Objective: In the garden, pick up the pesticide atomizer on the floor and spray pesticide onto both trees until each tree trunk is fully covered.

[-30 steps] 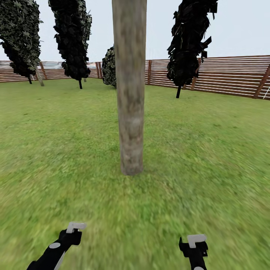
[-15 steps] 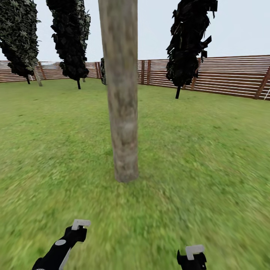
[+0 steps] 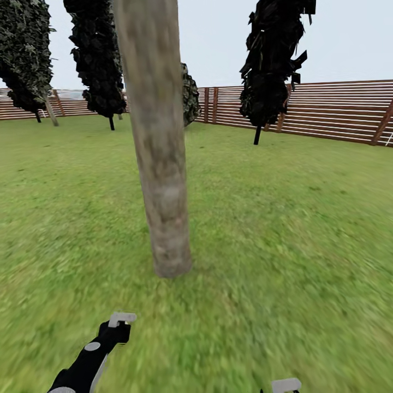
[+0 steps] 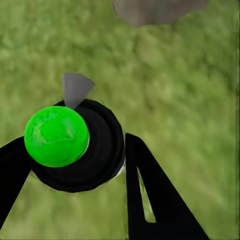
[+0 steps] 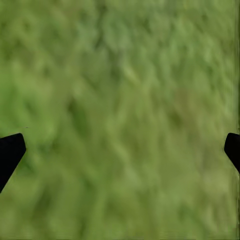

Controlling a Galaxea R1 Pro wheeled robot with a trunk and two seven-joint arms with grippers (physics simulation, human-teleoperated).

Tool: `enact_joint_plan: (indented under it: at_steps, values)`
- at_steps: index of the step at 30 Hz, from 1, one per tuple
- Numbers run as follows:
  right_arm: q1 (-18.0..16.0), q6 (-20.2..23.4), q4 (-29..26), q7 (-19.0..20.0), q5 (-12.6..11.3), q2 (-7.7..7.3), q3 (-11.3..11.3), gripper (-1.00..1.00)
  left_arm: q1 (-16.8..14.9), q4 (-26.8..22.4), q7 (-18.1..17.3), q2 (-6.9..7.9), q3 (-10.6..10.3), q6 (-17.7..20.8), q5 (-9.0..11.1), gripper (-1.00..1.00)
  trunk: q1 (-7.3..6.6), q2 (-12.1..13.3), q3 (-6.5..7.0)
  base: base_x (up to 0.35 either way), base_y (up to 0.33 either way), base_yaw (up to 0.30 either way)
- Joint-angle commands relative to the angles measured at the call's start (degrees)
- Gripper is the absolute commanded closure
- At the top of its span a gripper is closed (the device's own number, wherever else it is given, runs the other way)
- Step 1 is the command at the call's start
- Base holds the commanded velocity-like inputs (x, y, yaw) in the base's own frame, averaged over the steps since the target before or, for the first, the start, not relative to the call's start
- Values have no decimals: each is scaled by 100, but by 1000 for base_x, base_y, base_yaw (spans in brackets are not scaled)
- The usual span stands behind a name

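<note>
The garden's green lawn (image 3: 305, 229) is being shown stretching wide to a brown horizontal-slat fence (image 3: 338, 112) under a pale grey sky. A thick, bare, pale grey-brown mottled tree trunk (image 3: 158, 164) is being seen rising from the grass just ahead of the robot, left of centre in the head view, leaning slightly as rendered; its base (image 4: 157, 10) is also being glimpsed at the edge of the left wrist view. Dark cone-shaped cypresses (image 3: 273, 60) are being seen standing farther back, near the fence.

The pesticide atomizer (image 4: 75, 145) is being held in the left end effector (image 4: 75, 165): in the left wrist view a round black body topped by a bright green ball is being gripped between the two black fingers (image 4: 150, 200), with a small grey nozzle piece pointing away from it over the grass. In the head view the left end effector (image 3: 117, 325) is being shown low and near, short of the trunk's base.

The right end effector (image 5: 120, 150) is being held wide apart, its two black fingertips (image 5: 10, 152) showing at opposite edges of the right wrist view, with blurred grass between them.
</note>
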Motion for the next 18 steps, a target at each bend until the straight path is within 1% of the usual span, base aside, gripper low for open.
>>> enact_joint_plan:
  at_steps: [1, 3, 6, 7, 9, 14, 16, 17, 18]
  values:
    - [-2, -11, 5, -24, 60, 4, -46, -100, -6, -6, -46, -35, 50, -26, -59, 100, 2, -2, -5, 286, -197, 0]
    - [5, -11, 5, -22, 61, 5, -46, -100, -6, -33, -49, -94, 50, -26, -59, 100, 2, -2, -5, 290, -185, 0]
    - [15, -11, 5, -23, 61, 1, -46, -100, -11, -91, -67, -113, 45, -26, -59, 100, 2, -2, -5, 233, -141, 0]
    - [17, -44, -887, -19, 42, -22, -51, -100, 52, -2115, -783, -447, -273, 1798, -63, 100, 2, -2, -5, 0, 0, 0]
    - [17, -46, -918, -21, 35, -55, -46, -100, 63, -2097, -776, -445, -267, 1805, -56, 100, 2, -2, -5, 0, 0, 0]
    - [17, -47, -917, -21, 46, -44, -41, -100, 8, -2039, -767, -504, -273, 1814, -60, 100, 2, -2, -5, 0, 0, 0]
    - [17, -47, -917, -21, 56, -39, -38, -100, -125, -2037, -767, -528, -277, 1861, -56, 100, 2, -2, -5, 0, 0, 0]
    - [17, -47, -917, -21, 59, -25, -37, -100, -378, -2031, -773, -531, -274, 2090, -60, 100, 2, -2, -5, 0, 0, 0]
    - [17, -47, -917, -21, 60, -23, -37, -100, -496, -2029, -783, -531, -275, 2258, -60, 100, 2, -2, -5, 0, 0, 0]
